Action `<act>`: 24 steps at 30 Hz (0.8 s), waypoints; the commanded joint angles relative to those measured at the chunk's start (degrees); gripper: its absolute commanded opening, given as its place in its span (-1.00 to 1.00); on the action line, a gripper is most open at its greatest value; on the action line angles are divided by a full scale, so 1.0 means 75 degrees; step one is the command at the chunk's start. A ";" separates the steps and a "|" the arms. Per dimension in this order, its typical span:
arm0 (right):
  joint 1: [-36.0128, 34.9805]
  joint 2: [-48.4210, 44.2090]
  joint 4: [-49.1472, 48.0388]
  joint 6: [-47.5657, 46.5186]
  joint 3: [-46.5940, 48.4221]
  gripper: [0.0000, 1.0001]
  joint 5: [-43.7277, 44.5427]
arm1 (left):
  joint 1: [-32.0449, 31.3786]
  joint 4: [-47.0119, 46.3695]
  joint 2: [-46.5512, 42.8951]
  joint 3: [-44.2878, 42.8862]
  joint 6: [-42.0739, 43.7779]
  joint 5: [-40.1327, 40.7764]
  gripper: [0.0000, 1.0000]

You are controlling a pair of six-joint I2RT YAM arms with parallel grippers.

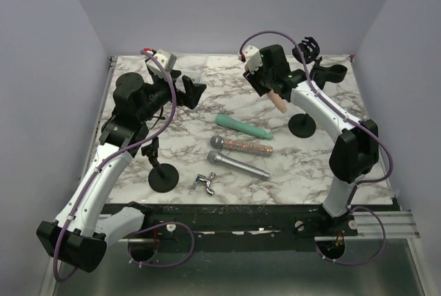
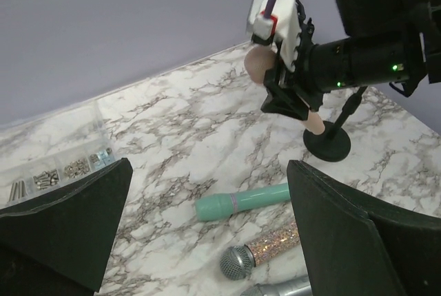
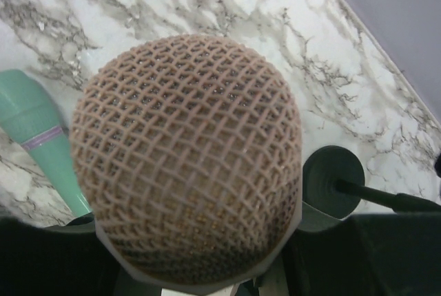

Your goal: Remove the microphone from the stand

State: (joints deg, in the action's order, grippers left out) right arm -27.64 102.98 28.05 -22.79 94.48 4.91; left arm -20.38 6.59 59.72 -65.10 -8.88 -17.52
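From above, your right claw (image 1: 274, 91) is clamped on the pink microphone (image 1: 280, 102), carrying it above the worktop (image 1: 220, 79) with the handle pointing down toward 5 o'clock. The stand (image 1: 302, 127) is at 4 o'clock from it. The stand's clip (image 1: 331, 74) is at 3 o'clock, apart from the microphone. Your left claw (image 1: 195, 91) hangs over the left half of the worktop with its jaws spread wide and nothing between them. Mid-worktop lie a teal microphone (image 1: 242, 127), a glitter microphone (image 1: 241, 146) and a silver microphone (image 1: 238, 165), stacked toward 6 o'clock. A wing nut (image 1: 204, 184) is just below them, and a second stand (image 1: 163, 177) is at 9 o'clock from the nut.

In the left wrist view, your two fingers (image 2: 69, 213) frame the picture from far apart. The pink microphone (image 2: 259, 63) sits in the right claw at 1 o'clock, its handle end hanging close to the stand base (image 2: 327, 146). Whether the two touch is unclear. A parts box (image 2: 62, 168) lies at 9 o'clock.

In the right wrist view, the pink microphone's mesh head (image 3: 186, 158) fills the frame, with the teal microphone (image 3: 34, 138) at 9 o'clock and the stand base (image 3: 334, 179) at 4 o'clock.
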 commanded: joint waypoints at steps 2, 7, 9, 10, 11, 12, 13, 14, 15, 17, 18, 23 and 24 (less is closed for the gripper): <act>-0.0241 0.0514 0.0510 -0.0864 0.0089 -0.98 -0.0039 | -0.0025 -0.0311 -0.0058 0.0047 0.0113 0.0036 0.97; -0.0522 0.1027 0.0449 -0.0992 0.0009 -0.98 0.0448 | -0.0025 -0.0290 0.0030 0.0011 0.0048 -0.0160 0.97; -0.0602 0.1233 0.0382 -0.1087 -0.0088 -0.99 0.0642 | -0.0025 -0.0301 0.0017 0.0035 0.0081 -0.0132 0.97; -0.0635 0.1310 0.0354 -0.1126 -0.0132 -0.99 0.0668 | -0.0020 -0.0298 0.0006 0.0038 0.0097 -0.0112 0.97; -0.0656 0.1397 0.0293 -0.1149 -0.0191 -0.99 0.0685 | -0.0025 -0.0304 -0.0006 0.0045 0.0111 -0.0095 0.97; -0.0679 0.1447 0.0215 -0.1167 -0.0225 -0.99 0.0705 | -0.0024 -0.0304 -0.0017 0.0043 0.0114 -0.0102 0.97; -0.0698 0.1516 0.0178 -0.1164 -0.0244 -0.99 0.0698 | -0.0025 -0.0299 -0.0021 0.0043 0.0129 -0.0090 0.97; -0.0726 0.1564 0.0143 -0.1150 -0.0246 -0.99 0.0693 | -0.0025 -0.0304 -0.0030 0.0043 0.0133 -0.0091 0.97; -0.0751 0.1615 0.0086 -0.1124 -0.0272 -0.98 0.0710 | -0.0023 -0.0304 -0.0024 0.0052 0.0134 -0.0090 0.97; -0.0811 0.1714 -0.0062 -0.1108 -0.0306 -0.97 0.0709 | -0.0025 -0.0307 -0.0027 0.0046 0.0119 -0.0109 0.97; -0.0831 0.1781 -0.0130 -0.1103 -0.0318 -0.96 0.0680 | -0.0024 -0.0322 -0.0007 0.0043 0.0096 -0.0133 0.97; -0.0932 0.2220 -0.0398 -0.1260 -0.0261 -0.93 0.0943 | -0.0025 -0.0339 0.0071 0.0033 0.0025 -0.0261 0.97; -0.0931 0.2300 -0.0433 -0.1305 -0.0230 -0.92 0.0962 | -0.0019 -0.0329 0.0065 0.0024 0.0035 -0.0254 0.97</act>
State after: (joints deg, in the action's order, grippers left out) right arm -33.85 117.12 27.77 -30.52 92.44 9.34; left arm -20.38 5.26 60.03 -65.08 -8.80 -17.87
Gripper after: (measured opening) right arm 0.463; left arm 0.980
